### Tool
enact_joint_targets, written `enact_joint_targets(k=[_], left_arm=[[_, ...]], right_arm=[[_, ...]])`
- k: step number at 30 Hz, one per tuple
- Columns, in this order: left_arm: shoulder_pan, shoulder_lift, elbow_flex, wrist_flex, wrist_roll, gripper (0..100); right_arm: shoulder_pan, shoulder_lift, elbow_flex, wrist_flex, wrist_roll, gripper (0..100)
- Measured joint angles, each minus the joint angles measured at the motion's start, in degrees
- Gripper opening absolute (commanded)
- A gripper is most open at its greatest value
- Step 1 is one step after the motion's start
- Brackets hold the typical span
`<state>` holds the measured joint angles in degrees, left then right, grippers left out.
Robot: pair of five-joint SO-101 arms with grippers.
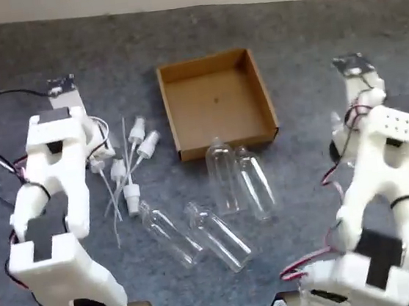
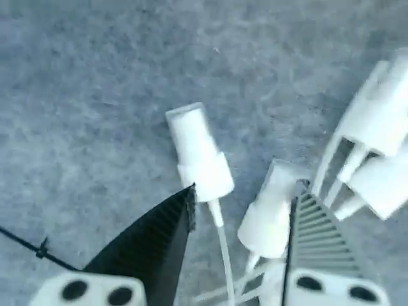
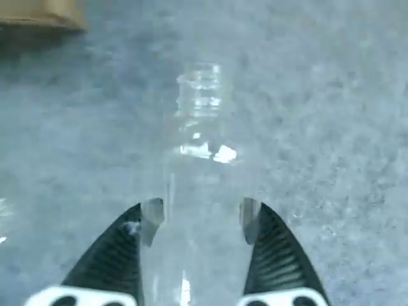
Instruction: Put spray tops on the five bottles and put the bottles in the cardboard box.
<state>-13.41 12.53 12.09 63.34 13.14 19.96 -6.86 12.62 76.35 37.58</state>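
Box: cardboard box (image 1: 217,100), open top, nothing inside, on grey table (image 1: 294,32).
Bottles 1+2: bottle 1 (image 1: 221,169) & bottle 2 (image 1: 257,182) lie side by side just in front of the box's near wall, necks twd the box. Clear, no tops on.
Bottles 3+4: bottle 3 (image 1: 168,235) & bottle 4 (image 1: 219,238) lie farther out from the box's near-left corner, slanted, roughly parallel, a gap btwn them. No tops. Bottle 3's neck end is close to the nearest spray top.
Bottle 5: bottle 5 (image 3: 199,137), clear, threaded neck bare, sits btwn the R gripper's fingers, neck pointing away from the wrist.
Spray tops: spray tops (image 1: 133,161) in a loose cluster just left of the box, white heads w/ thin tubes, all lying flat, none on a bottle.
L arm: left arm (image 1: 56,177) stands left of the box, over the cluster's outer edge.
L gripper: L gripper (image 2: 245,187) part open, holding nothing, low over the cluster. One top (image 2: 199,156) lies w/ its collar at one fingertip, tube running into the gap. A 2nd top (image 2: 268,217) lies against the inner side of the other finger.
R arm: right arm (image 1: 382,155) stands right of the box, well apart from it.
R gripper: R gripper (image 3: 201,213) closed onto bottle 5, a fingertip on each side of the body.
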Motion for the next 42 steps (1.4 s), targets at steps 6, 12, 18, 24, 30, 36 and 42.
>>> enact_joint_targets(k=[6, 12, 18, 24, 30, 36, 42], left_arm=[[-1.32, 5.01, -4.04, 0.0, 2.02, 22], [-3.08, 5.19, -6.07, -0.09, 2.37, 22], [-5.19, 5.71, -8.09, -0.35, 2.37, 22], [-6.86, 5.71, -8.62, -0.35, 2.37, 22], [-7.21, 5.71, -8.62, -1.85, 2.11, 18], [-7.03, 9.32, -9.32, -2.9, 1.85, 18], [-7.12, 13.89, -11.96, -2.9, -0.35, 18]], right_arm=[[4.75, 12.75, 0.0, -8.79, 0.0, 0.4], [4.66, 22.77, -0.09, -11.78, -1.76, 0.4], [4.57, 25.85, -0.88, -14.86, -4.84, 0.4], [4.57, 26.2, -1.23, -14.86, -5.19, 0.4], [4.57, 26.2, -1.23, -14.86, -5.19, 0.5], [4.04, 26.2, -1.23, -14.86, -5.19, 7.0], [3.78, 26.2, -1.23, -14.86, -5.19, 8.0]])
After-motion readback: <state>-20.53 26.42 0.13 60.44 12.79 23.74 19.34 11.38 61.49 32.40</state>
